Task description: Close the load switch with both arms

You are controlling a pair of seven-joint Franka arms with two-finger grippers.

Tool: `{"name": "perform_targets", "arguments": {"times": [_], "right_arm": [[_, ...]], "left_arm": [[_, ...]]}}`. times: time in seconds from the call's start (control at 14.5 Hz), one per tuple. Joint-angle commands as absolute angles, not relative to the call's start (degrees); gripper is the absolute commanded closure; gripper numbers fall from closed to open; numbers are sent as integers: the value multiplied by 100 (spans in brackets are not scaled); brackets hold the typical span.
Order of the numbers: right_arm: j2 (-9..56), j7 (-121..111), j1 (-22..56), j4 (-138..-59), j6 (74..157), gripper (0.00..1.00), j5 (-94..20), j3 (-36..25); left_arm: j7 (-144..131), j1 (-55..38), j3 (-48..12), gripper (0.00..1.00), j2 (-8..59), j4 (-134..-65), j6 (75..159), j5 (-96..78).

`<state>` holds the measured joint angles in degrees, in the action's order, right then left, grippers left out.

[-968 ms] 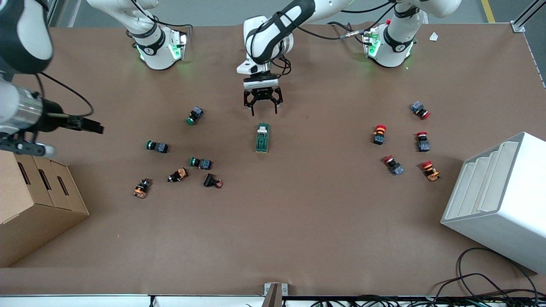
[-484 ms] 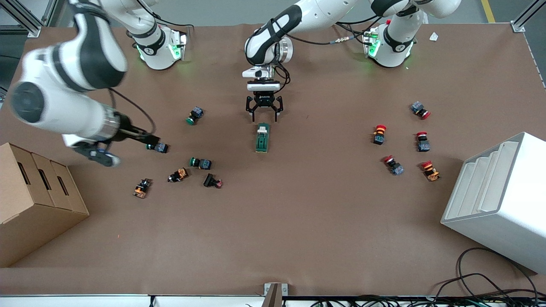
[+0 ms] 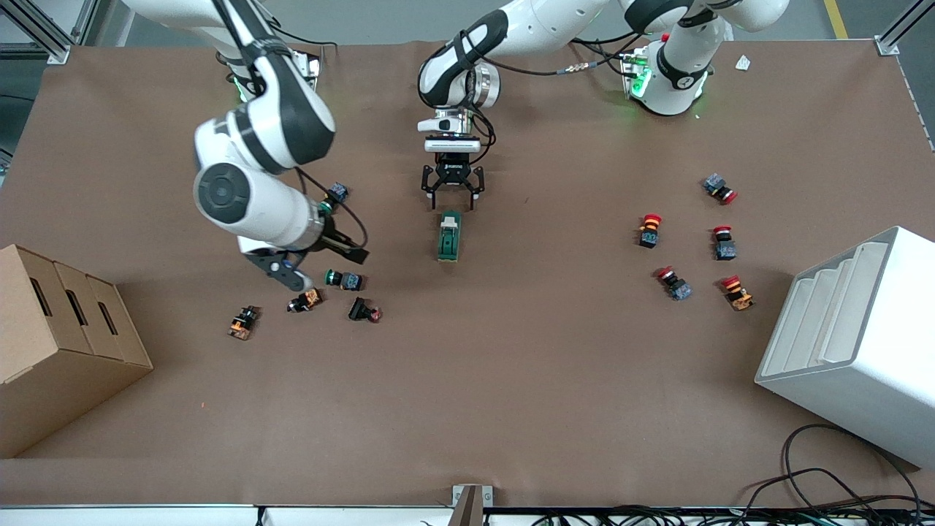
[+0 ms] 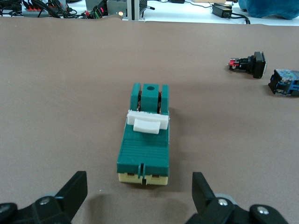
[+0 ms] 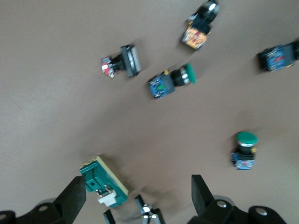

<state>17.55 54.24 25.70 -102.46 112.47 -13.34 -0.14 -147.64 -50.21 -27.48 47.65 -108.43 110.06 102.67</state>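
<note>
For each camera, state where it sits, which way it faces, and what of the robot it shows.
Front view: high across the table, facing both bases; shows the left gripper above the load switch and the right gripper over green push buttons.
Left wrist view: on the left arm, looking down at the load switch between its open fingers.
Right wrist view: on the right arm, looking down on scattered buttons.
All three share the load switch.

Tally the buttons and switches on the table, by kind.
Buttons: 11
Load switch: 1
Total: 12
</note>
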Motion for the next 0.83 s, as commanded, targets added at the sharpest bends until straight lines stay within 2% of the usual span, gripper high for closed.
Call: {"name": "perform_targets", "arguments": {"times": [0.0,0.14,0.41,0.76], "right_arm": [[1740,5660,2882,-10861,12160,0,-1546,-70],[1819,5651,3067,-11231,12802,0,-1861,-70],[2231,5660,3523,-11399,13489,0,-2328,-70],[2583,5660,4095,-11399,13860,0,-2970,-70]], "left_arm": [[-14827,-5098,-2698,1,4904,-10697,10881,10406],[-14827,-5133,-2690,1,4983,-10652,10802,10468],[-14774,-5211,-2681,1,5071,-10565,10776,10477],[-14774,-5335,-2523,1,5212,-10485,10635,10477]]}}
